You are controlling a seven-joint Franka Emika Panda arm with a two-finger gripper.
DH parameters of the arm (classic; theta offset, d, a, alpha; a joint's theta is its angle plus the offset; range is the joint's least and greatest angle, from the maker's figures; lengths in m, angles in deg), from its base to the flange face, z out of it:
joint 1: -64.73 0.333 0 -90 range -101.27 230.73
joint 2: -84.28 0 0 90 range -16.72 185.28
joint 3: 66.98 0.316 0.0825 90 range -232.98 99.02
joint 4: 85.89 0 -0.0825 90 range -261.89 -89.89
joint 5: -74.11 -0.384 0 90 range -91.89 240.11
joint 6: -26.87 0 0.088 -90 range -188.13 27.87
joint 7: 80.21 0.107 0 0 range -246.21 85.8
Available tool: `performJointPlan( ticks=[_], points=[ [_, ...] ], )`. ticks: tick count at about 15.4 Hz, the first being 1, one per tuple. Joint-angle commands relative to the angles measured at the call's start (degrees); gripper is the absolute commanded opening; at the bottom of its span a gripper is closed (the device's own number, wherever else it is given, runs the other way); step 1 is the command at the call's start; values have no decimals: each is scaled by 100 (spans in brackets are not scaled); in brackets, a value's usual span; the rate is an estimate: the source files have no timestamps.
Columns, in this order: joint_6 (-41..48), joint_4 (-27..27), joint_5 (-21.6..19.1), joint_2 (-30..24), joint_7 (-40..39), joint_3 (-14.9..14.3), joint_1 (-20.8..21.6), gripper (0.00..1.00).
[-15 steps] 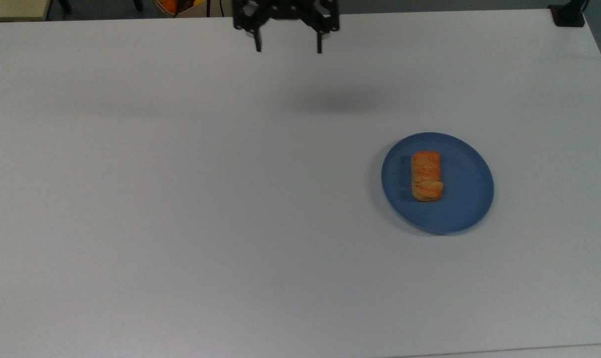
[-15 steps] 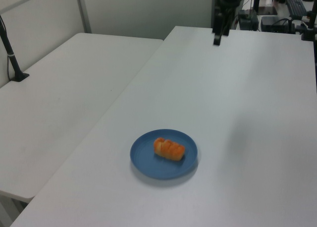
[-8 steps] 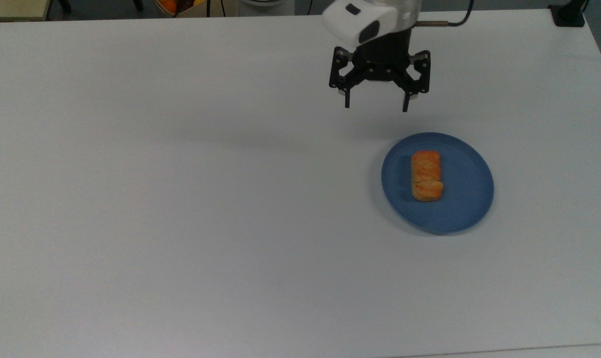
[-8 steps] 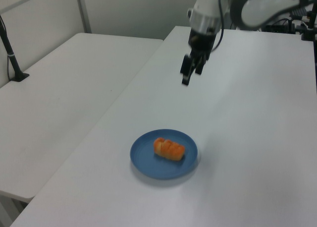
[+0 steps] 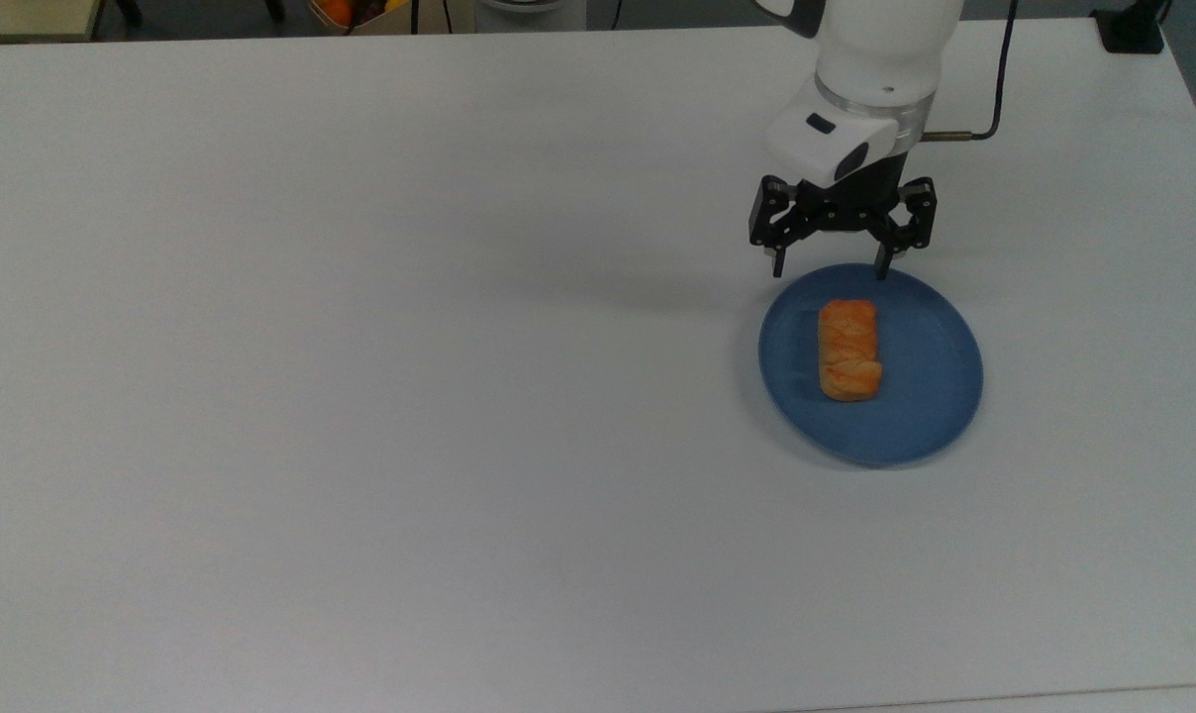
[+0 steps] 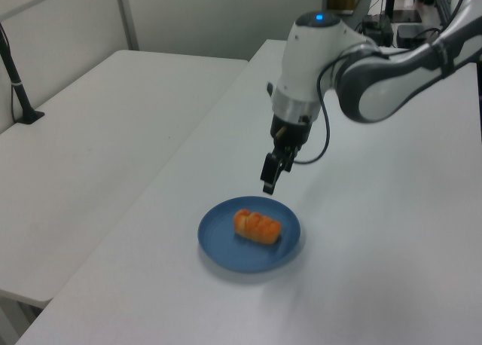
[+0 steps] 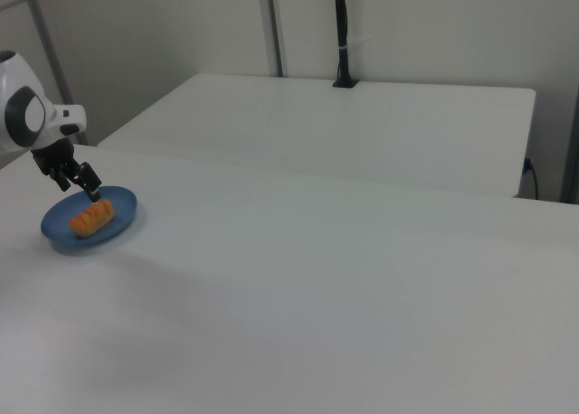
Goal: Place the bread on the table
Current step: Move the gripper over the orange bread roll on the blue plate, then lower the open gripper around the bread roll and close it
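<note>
While the bread (image 5: 848, 350) lies on the blue plate (image 5: 930, 396), spread empty claw (image 5: 830, 265) just beside its rim

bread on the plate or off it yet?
On. The bread lies flat in the blue plate; the gripper hovers above, jaws open.

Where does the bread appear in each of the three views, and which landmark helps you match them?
Top view: the bread lies right of centre.
Left view: it lies low, near the middle.
Right view: it lies at the far left edge, mid-height.
Shared landmark: the blue plate under it, with the open gripper above the plate's rim.
</note>
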State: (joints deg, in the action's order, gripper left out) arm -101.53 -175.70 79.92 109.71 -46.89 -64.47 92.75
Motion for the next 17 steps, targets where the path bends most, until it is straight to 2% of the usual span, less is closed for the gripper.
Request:
performJointPlan(
  ticks=[1, 7, 17],
  points=[
    [-518, 104, 341, 374, 428, -49, 116, 100],
    [-950, 104, 667, 699, 711, -49, 212, 100],
    [-1232, 113, 711, 955, 711, -49, 291, 100]
  ],
)
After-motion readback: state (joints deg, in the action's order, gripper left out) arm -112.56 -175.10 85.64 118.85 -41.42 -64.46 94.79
